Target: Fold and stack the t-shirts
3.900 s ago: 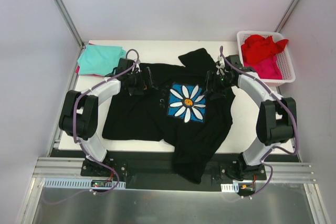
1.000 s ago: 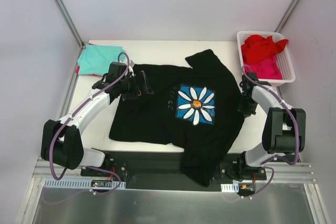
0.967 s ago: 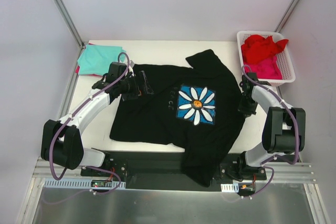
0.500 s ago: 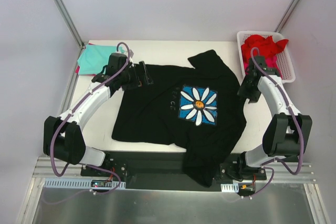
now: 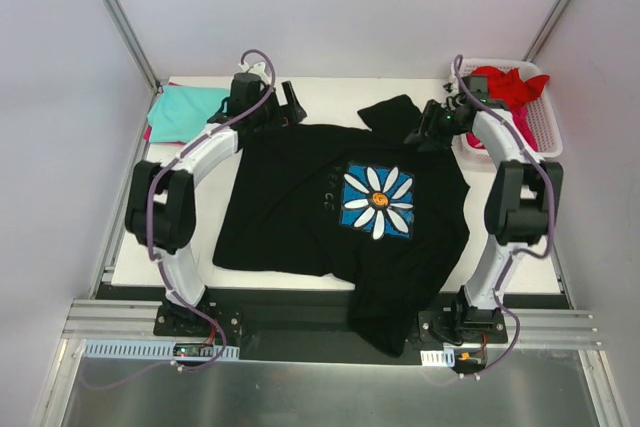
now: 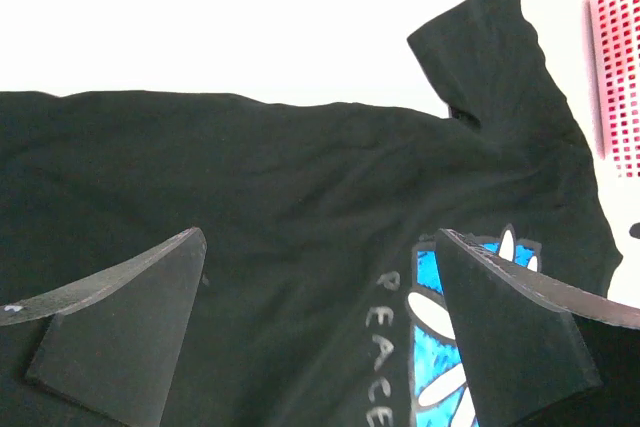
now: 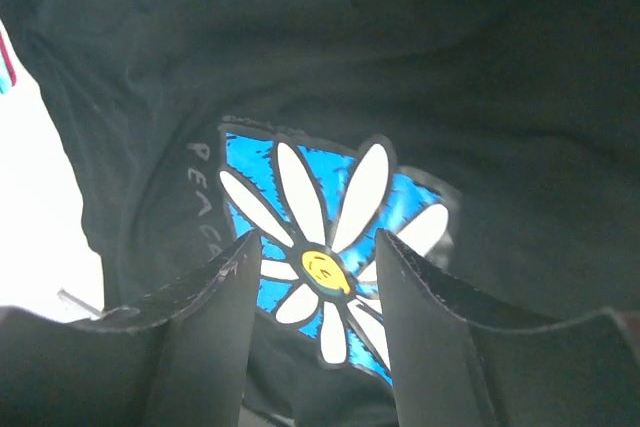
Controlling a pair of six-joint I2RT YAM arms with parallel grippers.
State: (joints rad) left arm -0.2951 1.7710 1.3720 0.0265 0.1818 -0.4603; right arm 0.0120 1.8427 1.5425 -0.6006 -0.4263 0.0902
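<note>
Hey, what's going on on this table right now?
Two robot arms are working on a black t-shirt spread flower-side up on the table. The left gripper and right gripper both hover open near its far edge, holding nothing. A teal shirt lies at the far left; a red shirt and a pink shirt sit in the white basket.

You see the big black shirt [image 5: 300,217] spread out on the table [image 5: 320,93], a bit wrinkled. Its white-and-blue flower print [image 5: 378,199] faces up. One part hangs past the near edge. The teal shirt [image 5: 185,112] lies folded in the far left corner. The red shirt [image 5: 503,83] and the pink shirt [image 5: 526,129] sit bunched in the basket [image 5: 548,144].
</note>
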